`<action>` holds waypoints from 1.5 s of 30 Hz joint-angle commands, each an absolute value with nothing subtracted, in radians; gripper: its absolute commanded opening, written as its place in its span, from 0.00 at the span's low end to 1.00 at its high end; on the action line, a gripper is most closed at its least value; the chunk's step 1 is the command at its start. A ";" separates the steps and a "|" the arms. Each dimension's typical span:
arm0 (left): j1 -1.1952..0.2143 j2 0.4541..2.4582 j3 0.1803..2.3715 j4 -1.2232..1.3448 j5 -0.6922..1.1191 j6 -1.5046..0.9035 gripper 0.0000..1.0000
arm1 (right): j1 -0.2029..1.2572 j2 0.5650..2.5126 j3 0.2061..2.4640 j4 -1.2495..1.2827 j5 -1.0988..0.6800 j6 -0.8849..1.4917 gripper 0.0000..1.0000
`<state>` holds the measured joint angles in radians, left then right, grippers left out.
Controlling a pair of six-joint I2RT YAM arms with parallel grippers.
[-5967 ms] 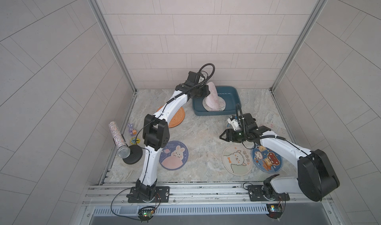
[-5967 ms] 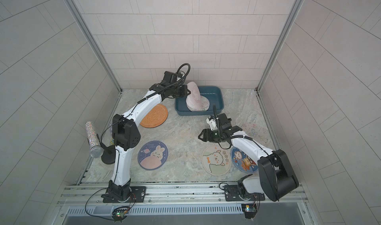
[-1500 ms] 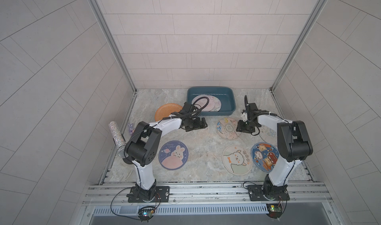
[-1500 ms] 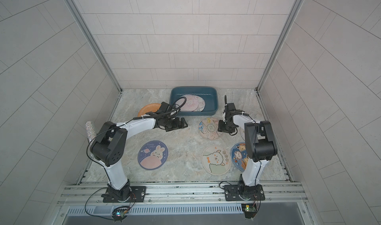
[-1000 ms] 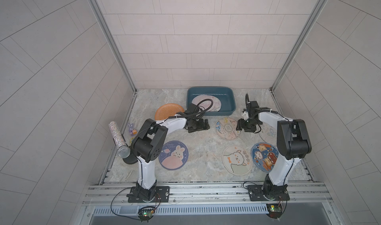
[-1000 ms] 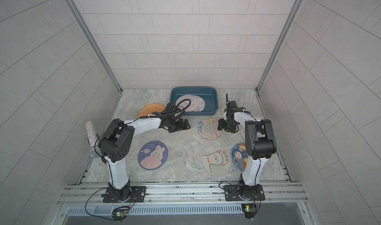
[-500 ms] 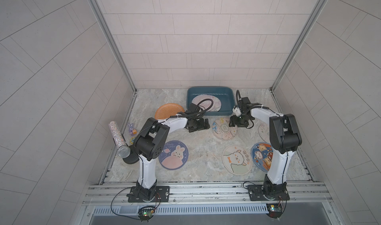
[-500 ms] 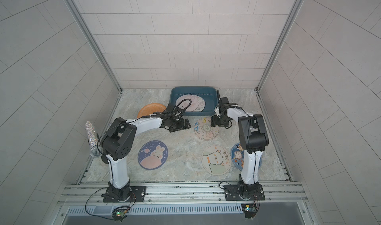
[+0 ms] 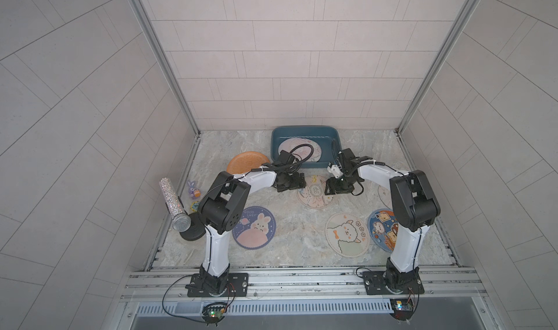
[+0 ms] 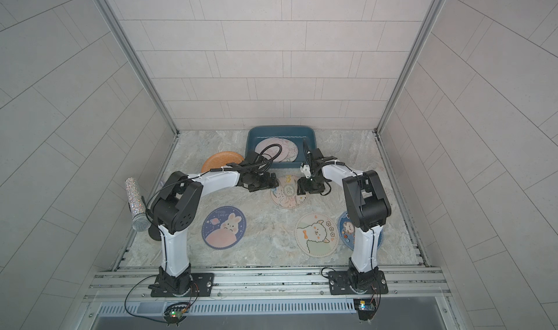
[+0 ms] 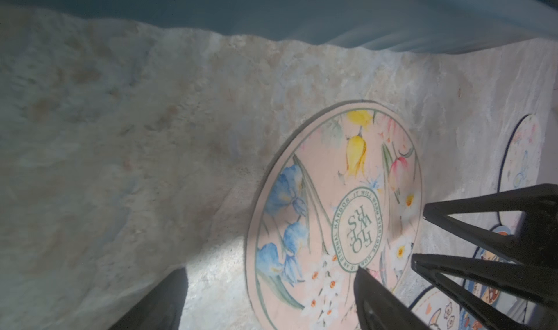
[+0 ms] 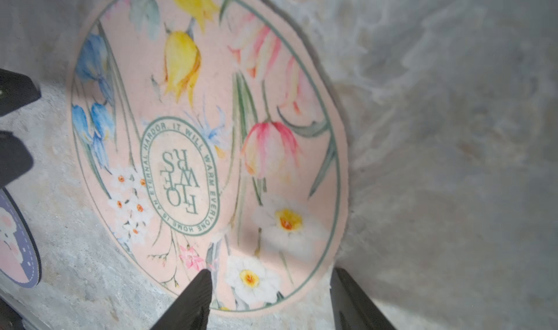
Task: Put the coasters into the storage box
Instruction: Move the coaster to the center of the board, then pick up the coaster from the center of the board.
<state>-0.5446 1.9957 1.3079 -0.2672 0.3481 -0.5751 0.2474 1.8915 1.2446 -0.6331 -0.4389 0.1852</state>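
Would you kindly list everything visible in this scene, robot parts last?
box: one, teal, back centre.
boxed coasters: apparently two, pale, inside box.
orange coaster: one, orange, left of box.
floral coaster: one, pink, centre.
bunny coaster: one, navy, front left.
alpaca coaster: one, cream, front right.
blue coaster: one, blue, partly behind right arm.
white coaster: one, patterned white, mostly behind right arm.
microphone: one, silver, left edge, black stand.
figurine: one, purple, left edge.
table: one, grey marble, beneath all.
arms: two, white-black, front rail.
left fingers: two, black, open, straddling floral coaster's rim.
right fingers: two, black, open, straddling its opposite rim.
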 commanded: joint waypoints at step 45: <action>-0.600 2.112 1.359 -0.392 0.363 -0.543 0.54 | 0.304 1.896 1.116 -0.472 -0.425 0.373 0.47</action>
